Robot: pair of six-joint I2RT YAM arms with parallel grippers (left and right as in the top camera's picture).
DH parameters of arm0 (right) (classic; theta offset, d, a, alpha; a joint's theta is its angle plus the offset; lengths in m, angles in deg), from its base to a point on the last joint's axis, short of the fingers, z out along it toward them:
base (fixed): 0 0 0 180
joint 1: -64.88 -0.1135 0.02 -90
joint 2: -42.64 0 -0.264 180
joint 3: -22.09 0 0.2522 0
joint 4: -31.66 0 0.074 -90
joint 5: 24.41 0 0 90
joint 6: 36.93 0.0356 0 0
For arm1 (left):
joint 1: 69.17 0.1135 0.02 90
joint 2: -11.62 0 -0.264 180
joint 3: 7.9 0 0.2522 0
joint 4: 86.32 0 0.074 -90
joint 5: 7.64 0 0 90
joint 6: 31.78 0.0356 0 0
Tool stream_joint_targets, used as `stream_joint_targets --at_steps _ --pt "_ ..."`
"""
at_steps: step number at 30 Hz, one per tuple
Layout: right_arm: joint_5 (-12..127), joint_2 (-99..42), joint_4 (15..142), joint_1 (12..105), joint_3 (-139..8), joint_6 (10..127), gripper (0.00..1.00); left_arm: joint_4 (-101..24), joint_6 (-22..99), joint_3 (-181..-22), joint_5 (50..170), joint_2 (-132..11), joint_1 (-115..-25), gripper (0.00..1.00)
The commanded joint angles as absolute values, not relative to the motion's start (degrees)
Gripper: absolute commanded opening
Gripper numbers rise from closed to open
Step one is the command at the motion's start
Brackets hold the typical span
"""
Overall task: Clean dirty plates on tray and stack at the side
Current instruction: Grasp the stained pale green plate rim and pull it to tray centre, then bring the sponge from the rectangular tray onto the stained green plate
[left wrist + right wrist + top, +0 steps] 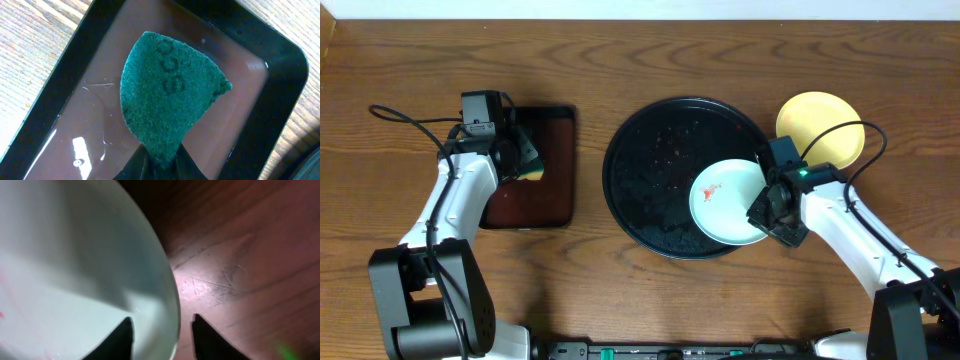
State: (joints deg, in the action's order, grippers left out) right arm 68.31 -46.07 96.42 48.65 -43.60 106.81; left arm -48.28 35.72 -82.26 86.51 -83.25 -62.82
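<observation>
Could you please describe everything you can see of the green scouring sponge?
The sponge shows a coarse dark-green fibrous scouring face with a faint printed mark; overhead, a yellow foam layer shows. It is squeezed into a wedge, its narrow end pinched by the left gripper. It hangs over the small brown tray, which holds shiny liquid; whether it touches that is unclear.
</observation>
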Motion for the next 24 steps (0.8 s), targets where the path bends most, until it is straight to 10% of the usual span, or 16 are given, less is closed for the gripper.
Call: stream_joint_targets --at_steps 1,7,10,24 --pt "68.6 -46.2 95.9 47.9 -43.2 107.3 0.33 -48.2 35.2 -81.9 85.8 -83.4 -62.6 0.08" --pt "68.8 -46.2 95.7 47.9 -41.0 107.5 0.30 -48.2 35.2 -81.9 85.8 -83.4 -62.6 0.08" --pt "68.8 -46.2 94.7 48.0 -41.3 106.5 0.02 -48.2 35.2 -81.9 85.8 -83.4 -62.6 0.08" --pt "57.9 -52.9 73.5 48.0 -53.0 78.5 0.01 -50.3 35.3 -82.3 90.4 -80.2 -62.8 0.07"
